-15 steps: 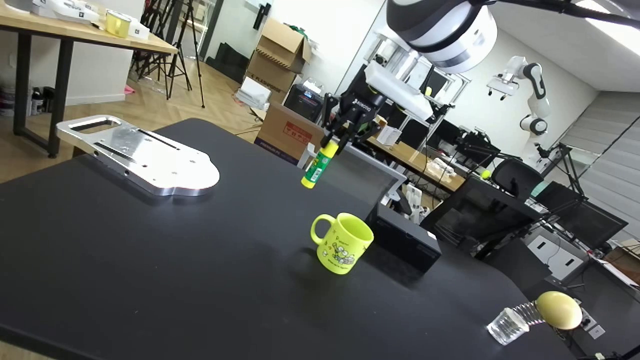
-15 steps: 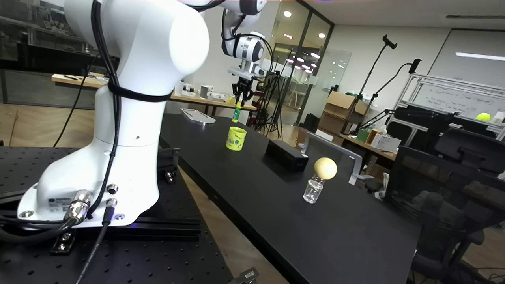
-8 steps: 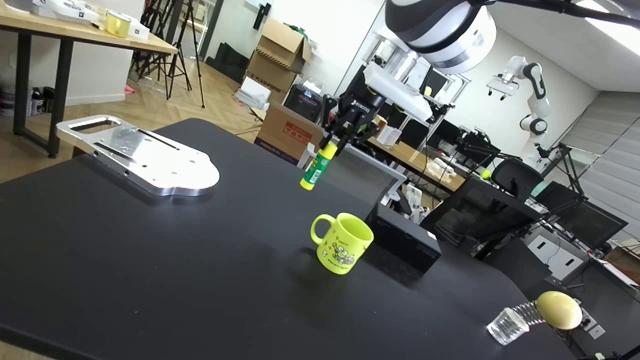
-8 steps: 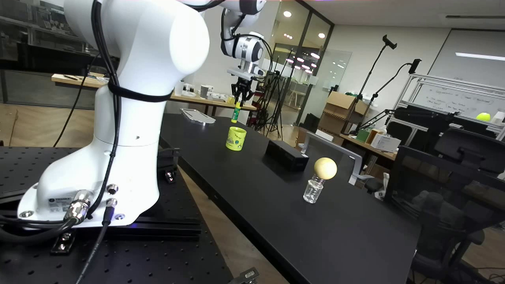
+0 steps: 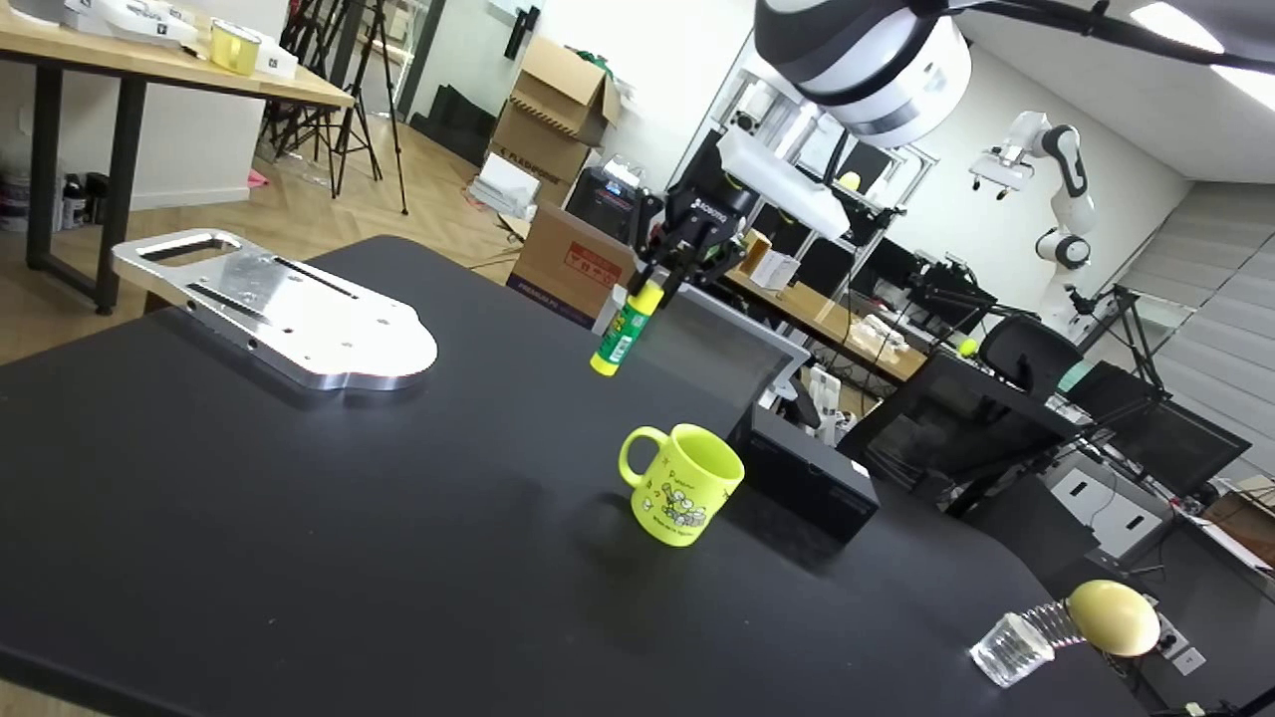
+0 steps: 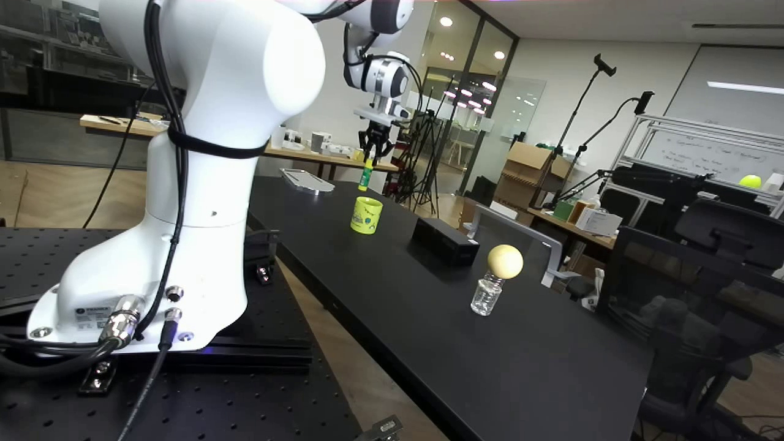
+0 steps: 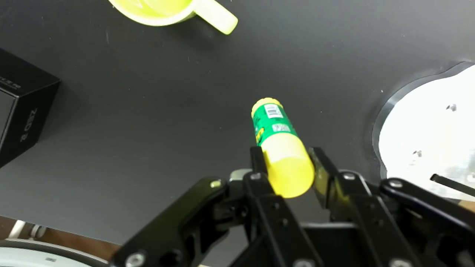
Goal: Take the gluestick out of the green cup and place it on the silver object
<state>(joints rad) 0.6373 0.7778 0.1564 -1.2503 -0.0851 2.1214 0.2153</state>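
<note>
While the end effector (image 7: 286, 157) grips its upper end, the gluestick (image 5: 625, 330) hangs below.

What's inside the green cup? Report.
In an exterior view, the green cup shows only bare inner wall; its near side hides the bottom, and the wrist view crops the cup.

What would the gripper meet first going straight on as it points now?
Probably the black tabletop, the held gluestick touching first; the green cup looks off to one side, though depth is unclear.

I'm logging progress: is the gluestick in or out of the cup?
Out: the wrist view shows the gluestick held by the gripper, apart from the green cup.
</note>
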